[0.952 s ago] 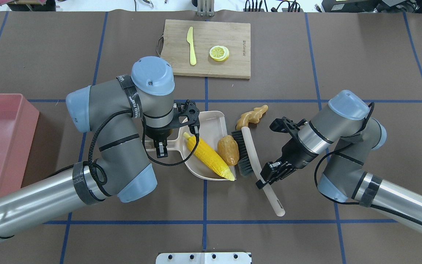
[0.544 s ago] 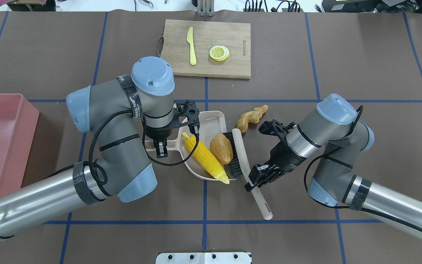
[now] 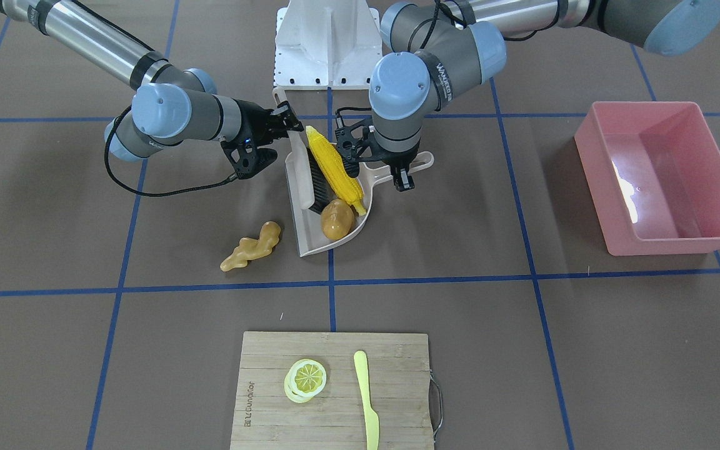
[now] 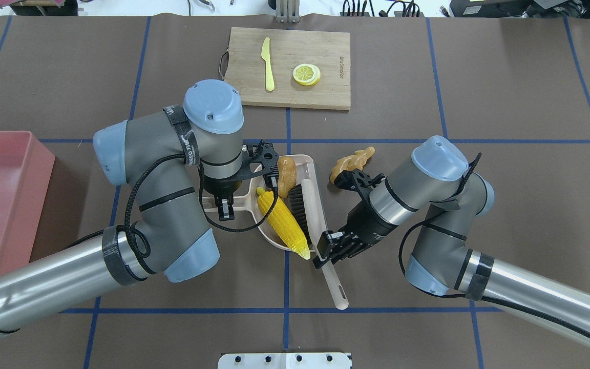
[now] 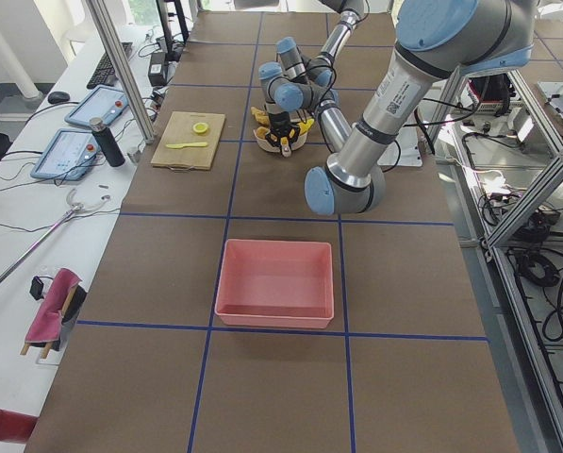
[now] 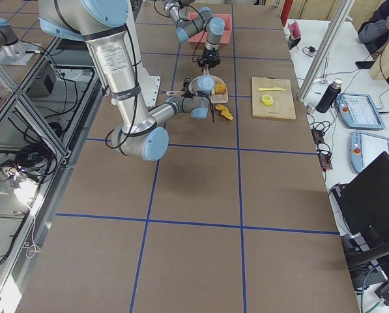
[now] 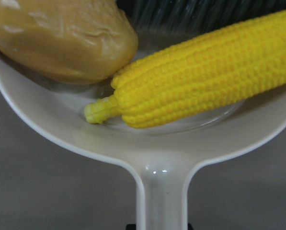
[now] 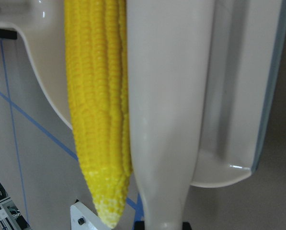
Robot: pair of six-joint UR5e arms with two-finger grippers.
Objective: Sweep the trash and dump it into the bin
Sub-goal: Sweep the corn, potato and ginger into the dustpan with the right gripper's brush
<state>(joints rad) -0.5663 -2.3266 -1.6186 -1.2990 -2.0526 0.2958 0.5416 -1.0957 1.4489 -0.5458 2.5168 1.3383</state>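
Corn cob [image 4: 282, 223] and potato [image 4: 286, 176] lie touching inside the dustpan [image 4: 300, 163] (the left wrist view shows the contact); ginger root [image 3: 251, 246] lies beside its mouth, seen whole in the front view. Left gripper [image 4: 223, 205] jaws clamp the dustpan handle, right gripper [image 4: 327, 251] jaws the brush [image 4: 314, 215].

The brown desk [image 4: 505, 77] is lit brightly and evenly from above, and only soft, faint shadows are cast on it. A white streak of glare is seen on the glossy inside of the large pink plastic tub [image 3: 625, 187]. The left wrist view is rendered dimmer, with the yellow corn cob [image 7: 205, 81] slightly blurred at close range.
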